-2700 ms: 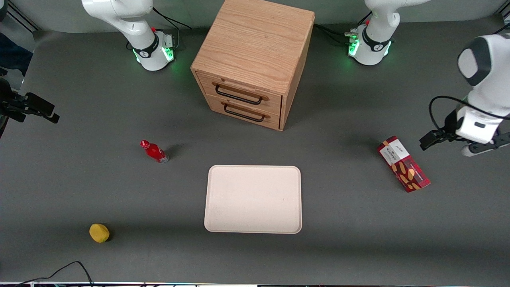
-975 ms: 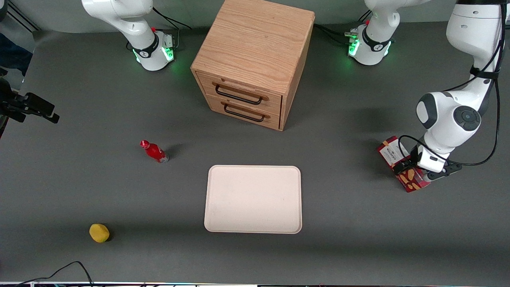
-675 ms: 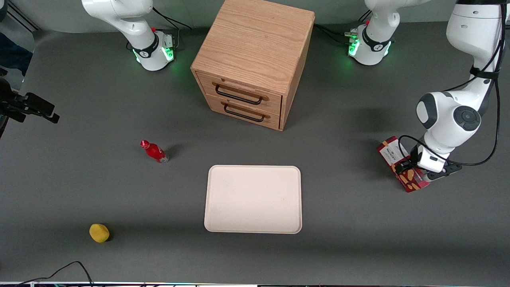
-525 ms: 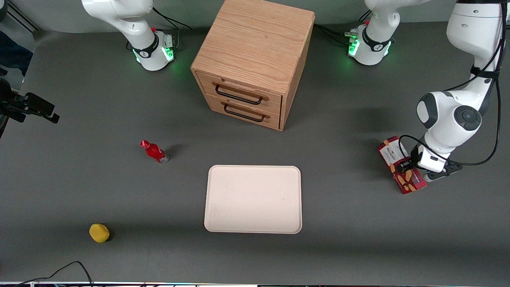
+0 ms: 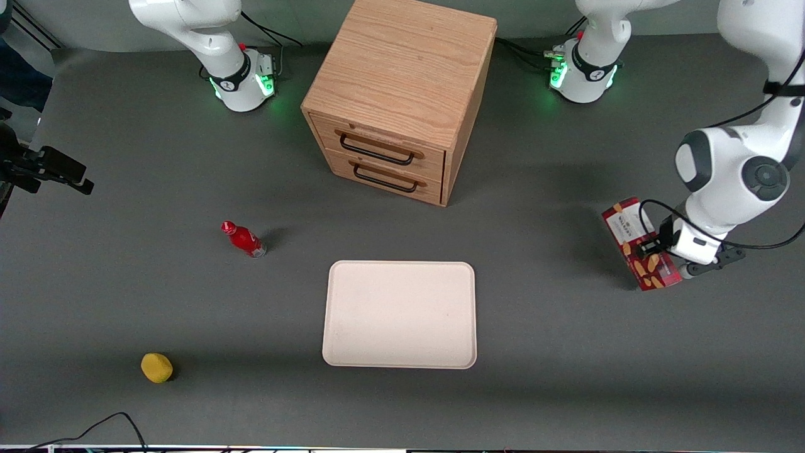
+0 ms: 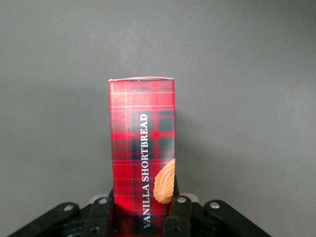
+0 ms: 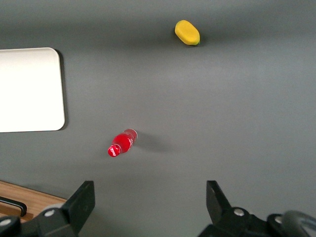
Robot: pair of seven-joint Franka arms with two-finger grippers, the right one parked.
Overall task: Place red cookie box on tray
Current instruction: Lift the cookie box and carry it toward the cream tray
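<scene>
Where the front view is scanned from its left edge, a yellow object [image 5: 156,367] is found nearest the camera, its kind hard to make out, and a small red bottle [image 5: 243,239] is seen farther from the camera, toward the parked arm's end of the table [image 5: 126,296]. No writing can be read on the bottle. At the middle, the tray [image 5: 399,314] is shown flat on the table with nothing on it. Farther from the camera, a wooden drawer cabinet [image 5: 397,97] is seen with both drawers shut, so any contents are hidden. Toward the working arm's end, well apart from the tray, the red cookie box [image 5: 634,242] is held by the gripper [image 5: 654,250], whose fingers [image 6: 178,217] are clamped on its two long sides. The box's near end is cut off in the left wrist view. "VANILLA SHORTBREAD" is printed in white along the tartan side, beside a tan biscuit picture. The white label's writing cannot be read.
</scene>
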